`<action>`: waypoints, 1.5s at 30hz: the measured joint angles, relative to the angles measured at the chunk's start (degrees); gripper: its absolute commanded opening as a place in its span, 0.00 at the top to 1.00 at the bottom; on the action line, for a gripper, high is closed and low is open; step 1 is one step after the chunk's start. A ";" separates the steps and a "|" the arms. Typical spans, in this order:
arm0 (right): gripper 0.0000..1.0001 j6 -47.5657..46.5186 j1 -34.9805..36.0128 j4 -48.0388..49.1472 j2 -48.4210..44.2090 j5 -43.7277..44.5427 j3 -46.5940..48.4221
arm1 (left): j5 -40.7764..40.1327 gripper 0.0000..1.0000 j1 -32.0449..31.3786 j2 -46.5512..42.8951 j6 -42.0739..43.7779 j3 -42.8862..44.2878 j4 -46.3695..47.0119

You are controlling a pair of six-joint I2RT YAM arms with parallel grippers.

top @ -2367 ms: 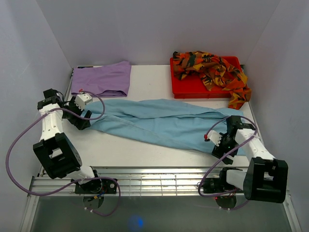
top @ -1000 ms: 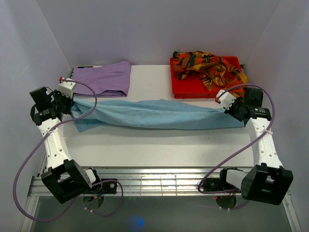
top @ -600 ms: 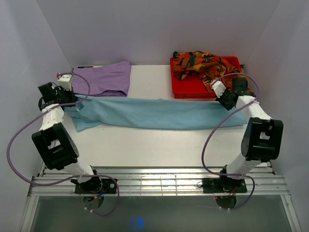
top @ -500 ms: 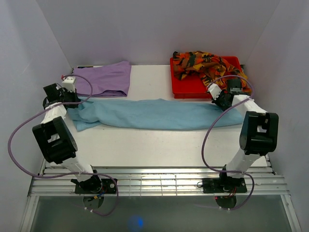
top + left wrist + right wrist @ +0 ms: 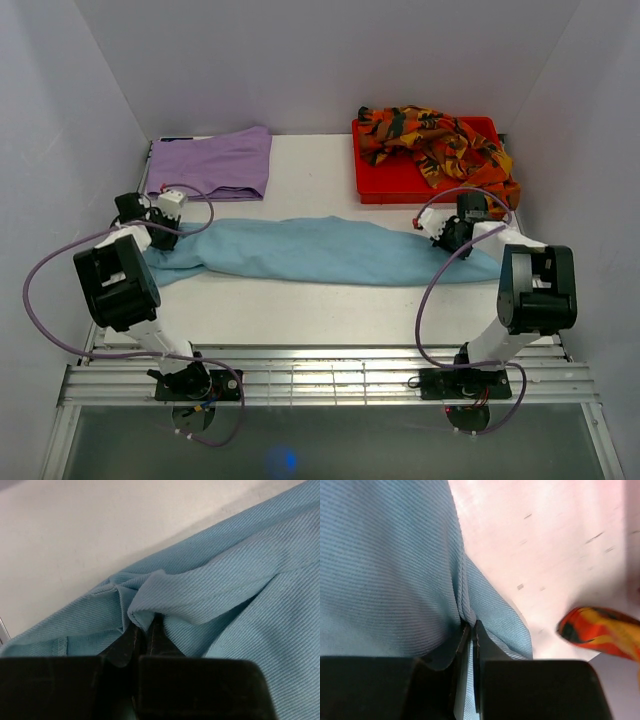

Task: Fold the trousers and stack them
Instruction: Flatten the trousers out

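The light blue trousers (image 5: 320, 250) lie in a long band across the middle of the bench (image 5: 300, 305). The left gripper (image 5: 147, 630) pinches a fold at their left end, jaws almost together. The right gripper (image 5: 471, 630) is clamped tight on the cloth's edge at the right end. The lilac trousers (image 5: 215, 165) lie at the far left, and the patterned trousers (image 5: 440, 145) are heaped on a red tray (image 5: 385, 187).

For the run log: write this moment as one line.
left tool: shut on light blue cloth trousers, left end | right tool: shut on right end | trousers: laid across white table
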 measured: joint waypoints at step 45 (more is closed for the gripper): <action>0.92 -7.43 -9.31 -32.22 -48.22 -12.79 6.80 | 43.06 1.00 41.33 -35.80 -5.29 10.34 -27.76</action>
